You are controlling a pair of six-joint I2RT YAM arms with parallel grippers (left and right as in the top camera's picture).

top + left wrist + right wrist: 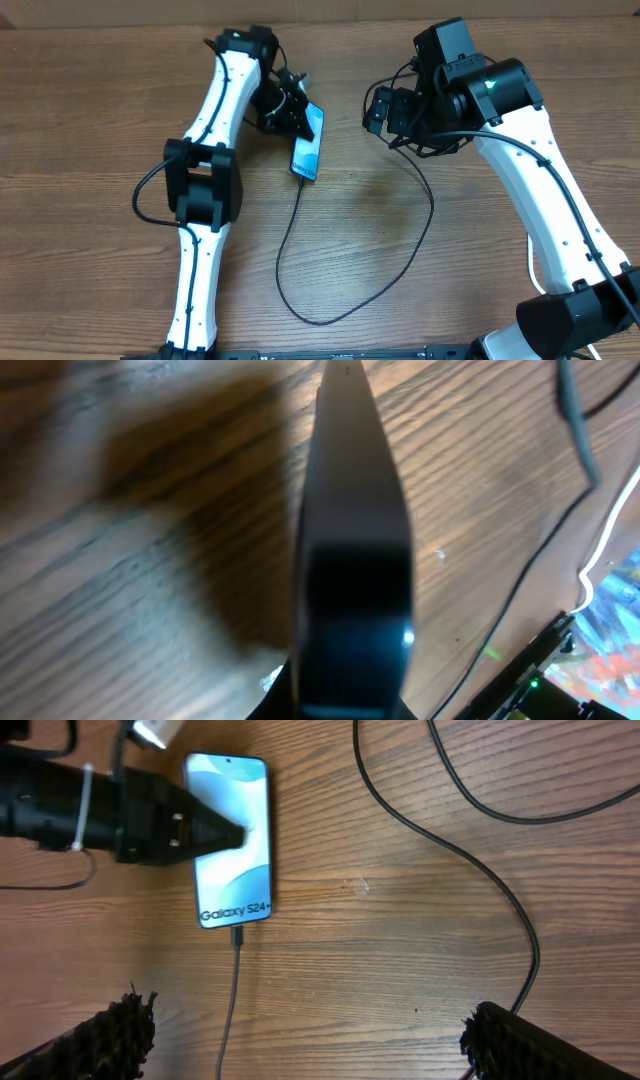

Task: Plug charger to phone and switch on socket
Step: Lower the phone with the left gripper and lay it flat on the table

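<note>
Fingertips of my right claw stood wide apart, empty, above the surface. Beyond them the phone was off the table, the charger seemingly seated in its end. My left claw held the phone's side; its opening I could not tell. No socket showed. Hunting for it, I risked snagging the charger's slack and unplugging it.

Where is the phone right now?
In the overhead view the phone is held above the table left of centre, by the left gripper, with the charger meeting its near end.
</note>
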